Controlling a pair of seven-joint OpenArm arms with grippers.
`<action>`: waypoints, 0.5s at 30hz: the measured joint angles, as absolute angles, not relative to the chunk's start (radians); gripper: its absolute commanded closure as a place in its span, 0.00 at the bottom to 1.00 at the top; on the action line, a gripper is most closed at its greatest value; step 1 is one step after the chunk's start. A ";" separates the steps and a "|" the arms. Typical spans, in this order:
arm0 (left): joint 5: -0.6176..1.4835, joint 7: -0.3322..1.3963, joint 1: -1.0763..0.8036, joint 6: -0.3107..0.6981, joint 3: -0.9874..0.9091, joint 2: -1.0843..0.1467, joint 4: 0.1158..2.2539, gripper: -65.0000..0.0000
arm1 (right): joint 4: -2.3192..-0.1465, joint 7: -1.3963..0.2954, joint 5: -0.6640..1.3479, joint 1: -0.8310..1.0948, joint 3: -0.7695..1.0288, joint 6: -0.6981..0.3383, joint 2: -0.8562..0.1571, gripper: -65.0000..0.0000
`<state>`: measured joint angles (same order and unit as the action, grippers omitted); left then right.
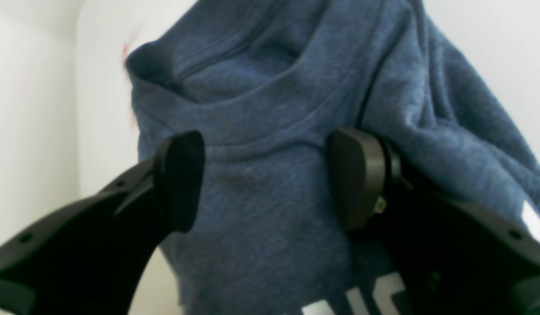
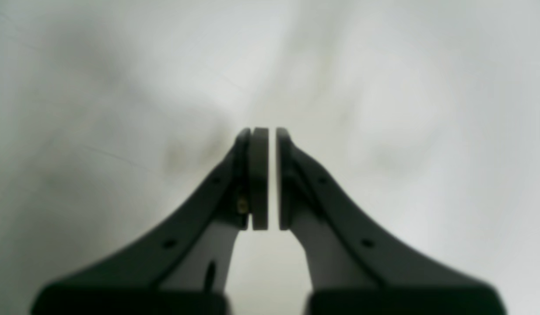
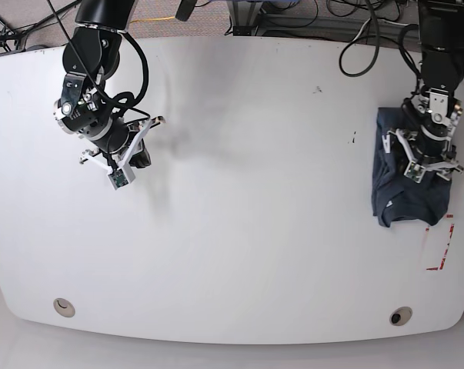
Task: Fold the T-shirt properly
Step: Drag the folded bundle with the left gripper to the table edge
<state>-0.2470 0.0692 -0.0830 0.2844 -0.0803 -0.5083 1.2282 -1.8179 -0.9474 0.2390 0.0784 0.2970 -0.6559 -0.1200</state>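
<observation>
The T-shirt (image 3: 405, 196) is in a folded dark blue bundle near the table's right edge. In the left wrist view the T-shirt (image 1: 274, 100) fills the frame, with its ribbed collar across the middle and white letters at the bottom. My left gripper (image 1: 270, 179), part open, holds it and carries it along, and a fold of cloth drapes against the outer side of the right finger (image 1: 357, 175). In the base view the left gripper (image 3: 422, 159) sits on top of the bundle. My right gripper (image 2: 272, 135) is shut with nothing between its pads, and it hovers over bare table at the far left (image 3: 137, 158).
Red tape marks (image 3: 441, 247) lie just in front of the shirt, close to the white table's (image 3: 255, 231) right edge. Two round holes (image 3: 62, 307) (image 3: 401, 316) sit near the front edge. Cables (image 3: 355, 31) hang behind the back edge.
</observation>
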 measured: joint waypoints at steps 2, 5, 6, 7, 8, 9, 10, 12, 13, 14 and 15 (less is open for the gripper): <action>-0.246 0.071 -0.083 0.317 -0.119 -0.533 1.198 0.34 | -1.818 -0.947 0.239 0.079 0.297 -0.656 -0.120 0.96; -0.247 0.057 -0.080 0.351 -0.172 -0.584 1.131 0.34 | -1.819 -0.947 0.239 0.080 0.297 -0.656 -0.120 0.96; -0.246 0.046 -0.080 0.358 -0.186 -0.595 1.109 0.34 | -1.821 -0.947 0.239 0.081 0.297 -0.656 -0.119 0.96; -0.246 0.028 -0.082 0.366 -0.204 -0.612 1.080 0.34 | -1.827 -0.947 0.239 0.082 0.297 -0.656 -0.119 0.96; -0.250 0.017 -0.083 0.362 -0.214 -0.623 1.060 0.34 | -1.832 -0.947 0.239 0.083 0.297 -0.656 -0.119 0.96; -0.252 -0.019 -0.084 0.363 -0.226 -0.636 1.028 0.34 | -1.837 -0.947 0.236 0.084 0.297 -0.656 -0.117 0.96; -0.250 -0.043 -0.083 0.364 -0.232 -0.651 0.996 0.34 | -1.843 -0.947 0.239 0.084 0.298 -0.656 -0.116 0.96; -0.245 -0.073 -0.078 0.364 -0.236 -0.675 0.946 0.34 | -1.845 -0.947 0.239 0.084 0.297 -0.656 -0.115 0.96; -0.239 -0.076 -0.070 0.376 -0.236 -0.690 0.926 0.34 | -1.845 -0.947 0.239 0.084 0.297 -0.656 -0.114 0.96; -0.230 -0.067 -0.060 0.397 -0.238 -0.702 0.916 0.34 | -1.845 -0.947 0.239 0.084 0.297 -0.656 -0.114 0.96; -0.215 -0.055 -0.055 0.415 -0.238 -0.709 0.914 0.34 | -1.845 -0.947 0.239 0.084 0.297 -0.656 -0.114 0.96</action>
